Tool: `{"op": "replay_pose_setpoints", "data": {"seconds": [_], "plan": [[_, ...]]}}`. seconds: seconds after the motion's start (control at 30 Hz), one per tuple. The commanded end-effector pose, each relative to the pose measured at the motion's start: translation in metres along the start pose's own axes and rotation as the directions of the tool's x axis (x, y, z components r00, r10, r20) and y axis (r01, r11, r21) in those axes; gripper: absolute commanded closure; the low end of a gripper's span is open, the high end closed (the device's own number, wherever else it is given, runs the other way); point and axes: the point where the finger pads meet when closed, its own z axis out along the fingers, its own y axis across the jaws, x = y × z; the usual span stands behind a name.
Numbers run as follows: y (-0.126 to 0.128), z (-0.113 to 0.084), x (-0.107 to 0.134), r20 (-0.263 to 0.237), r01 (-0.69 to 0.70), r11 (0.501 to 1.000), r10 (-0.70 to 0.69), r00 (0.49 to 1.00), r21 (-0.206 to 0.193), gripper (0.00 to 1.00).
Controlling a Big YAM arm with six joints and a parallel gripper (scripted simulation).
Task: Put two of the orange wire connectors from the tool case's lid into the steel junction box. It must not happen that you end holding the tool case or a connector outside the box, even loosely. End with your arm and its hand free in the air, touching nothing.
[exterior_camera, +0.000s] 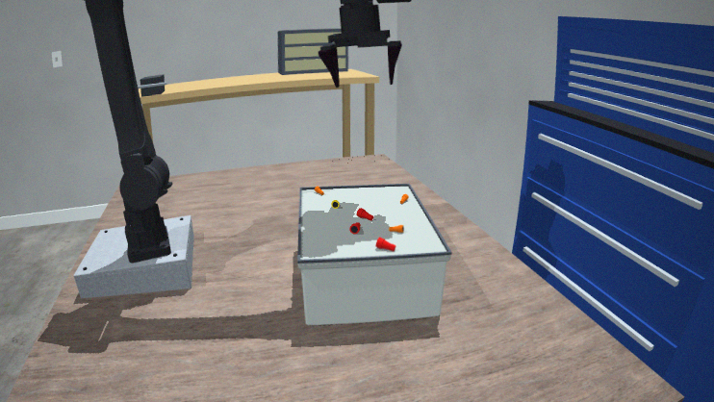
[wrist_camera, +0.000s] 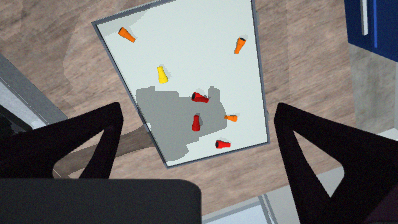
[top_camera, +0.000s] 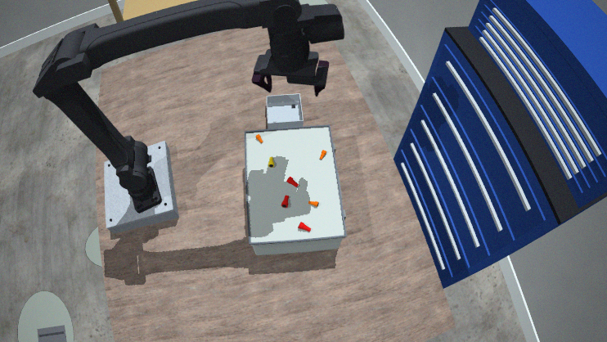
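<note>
The tool case's white lid [top_camera: 293, 186] lies on the wooden table and also shows in the wrist view [wrist_camera: 187, 82]. Three orange wire connectors lie on it: one at the far left corner [top_camera: 258, 137], one near the far right edge [top_camera: 323, 155], one near the middle right [top_camera: 313, 203]. The steel junction box [top_camera: 284, 110] stands open just behind the case. My gripper [top_camera: 290, 84] is open and empty, high above the table over the junction box; it also shows in the exterior view [exterior_camera: 360, 62].
Three red connectors [top_camera: 291, 182] [top_camera: 285, 201] [top_camera: 303, 227] and a yellow one [top_camera: 271, 161] also lie on the lid. A blue tool cabinet [top_camera: 505, 140] stands to the right. The arm's base block [top_camera: 140, 186] sits to the left. A wooden bench [exterior_camera: 254, 85] stands behind.
</note>
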Motion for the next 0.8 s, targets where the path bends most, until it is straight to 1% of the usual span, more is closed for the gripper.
{"op": "replay_pose_setpoints", "data": {"seconds": [0.0, 0.07, 0.13, 0.23, 0.37, 0.77], "plan": [[-0.002, -0.002, -0.024, -0.017, 0.158, 0.987, -0.159, 0.987, -0.025, 0.00], [0.004, 0.002, -0.032, -0.025, 0.208, 0.977, -0.209, 0.978, -0.040, 0.00], [0.004, 0.002, -0.032, -0.025, 0.208, 0.977, -0.209, 0.978, -0.040, 0.00], [0.011, 0.006, -0.039, -0.033, 0.254, 0.965, -0.256, 0.966, -0.057, 0.00], [0.014, 0.007, -0.044, -0.035, 0.281, 0.958, -0.283, 0.958, -0.063, 0.00], [0.013, 0.009, -0.040, -0.036, 0.273, 0.959, -0.276, 0.960, -0.069, 0.00]]}}
